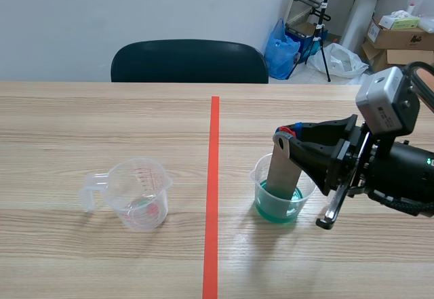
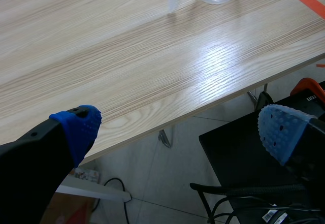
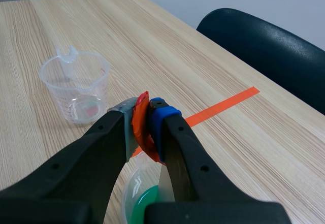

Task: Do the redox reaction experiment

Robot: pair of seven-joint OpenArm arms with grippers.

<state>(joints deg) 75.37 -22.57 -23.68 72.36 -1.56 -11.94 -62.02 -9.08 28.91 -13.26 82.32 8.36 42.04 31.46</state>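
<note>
Right pincer (image 1: 286, 136) is clamped on a metal strip (image 1: 278, 170), its lower end standing in the cup (image 1: 306, 189) of green liquid, so the dipping step looks under way; lifting it out and any use of the clear jug (image 1: 139, 194) seem left. Left pincer (image 2: 180, 127) gapes wide off the edge of the wooden surface (image 2: 127, 56). Chair (image 1: 190, 62), bags (image 1: 281, 48) and boxes (image 1: 400, 34) stand behind.
</note>
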